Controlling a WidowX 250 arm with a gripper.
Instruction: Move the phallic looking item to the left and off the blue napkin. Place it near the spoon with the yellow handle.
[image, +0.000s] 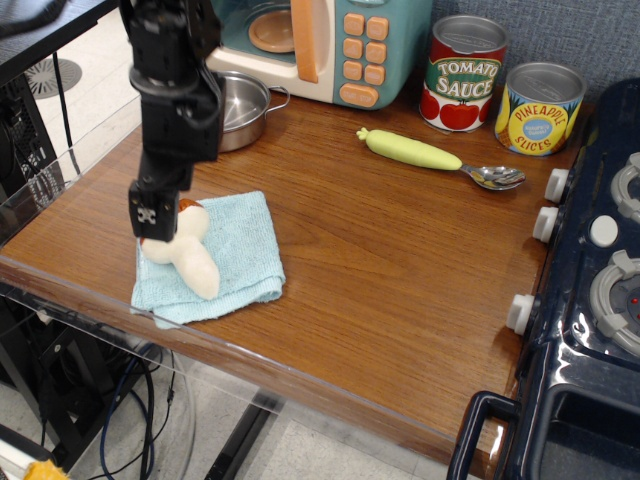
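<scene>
The black robot gripper (153, 222) hangs at the near-left part of the brown wooden counter (400, 260), directly over the cap end of the soft plush mushroom with a brown cap and cream-white stem (187, 252). The gripper body covers most of the cap; only a sliver of brown shows at its right edge. From this view, how far the jaws stand open cannot be told, nor whether they have hold of the mushroom.

The mushroom lies on its side on the light aqua-blue folded terry cloth (240, 250), stem pointing toward the near edge of the counter. The cloth lies flat near the front-left corner.

The toy spoon with the pale yellow-green tapered handle and small shiny metal bowl (437, 158) lies well apart, at the rear of the counter. Behind it stand a red tomato sauce can (463, 73) and a yellow pineapple slices can (539, 108), side by side. A small steel pot (240, 108) sits behind the arm, just in front of a teal toy microwave (340, 45). A dark blue toy stove (590, 300) borders the counter beside the spoon's bowl.
</scene>
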